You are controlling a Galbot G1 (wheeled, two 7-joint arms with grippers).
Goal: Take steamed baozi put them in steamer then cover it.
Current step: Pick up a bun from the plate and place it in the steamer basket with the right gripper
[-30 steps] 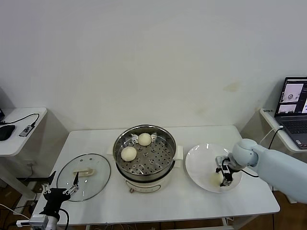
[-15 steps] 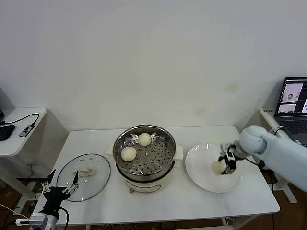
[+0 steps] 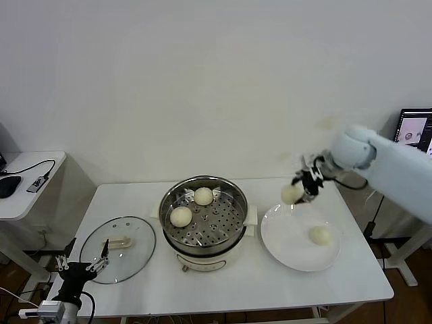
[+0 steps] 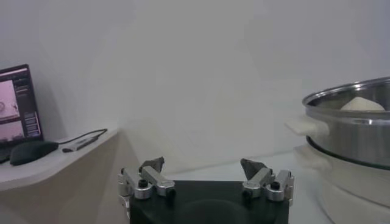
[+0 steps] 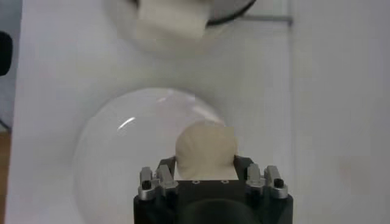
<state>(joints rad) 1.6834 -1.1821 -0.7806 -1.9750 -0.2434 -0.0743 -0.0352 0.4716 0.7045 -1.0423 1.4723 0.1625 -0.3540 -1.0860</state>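
Observation:
My right gripper (image 3: 300,190) is shut on a cream-white baozi (image 3: 291,194) and holds it in the air above the far edge of the white plate (image 3: 287,246); the wrist view shows the bun (image 5: 205,145) between the jaws. One baozi (image 3: 319,235) lies on the plate. Two baozi (image 3: 181,216) (image 3: 204,196) sit on the perforated tray of the steel steamer (image 3: 233,192) at the table's middle. The glass cover (image 3: 118,239) with its cream handle lies flat to the steamer's left. My left gripper (image 3: 82,264) is open and empty, raised by the table's front left corner.
A laptop (image 3: 415,135) stands on a side table at the right. A small desk with a mouse and cable (image 3: 8,185) is at the left. The steamer's handle (image 5: 170,17) shows beyond the plate in the right wrist view.
My right gripper closed on a baozi on the plate and lifted it up and toward the back, leaving one bun on the plate. The left arm stayed put.

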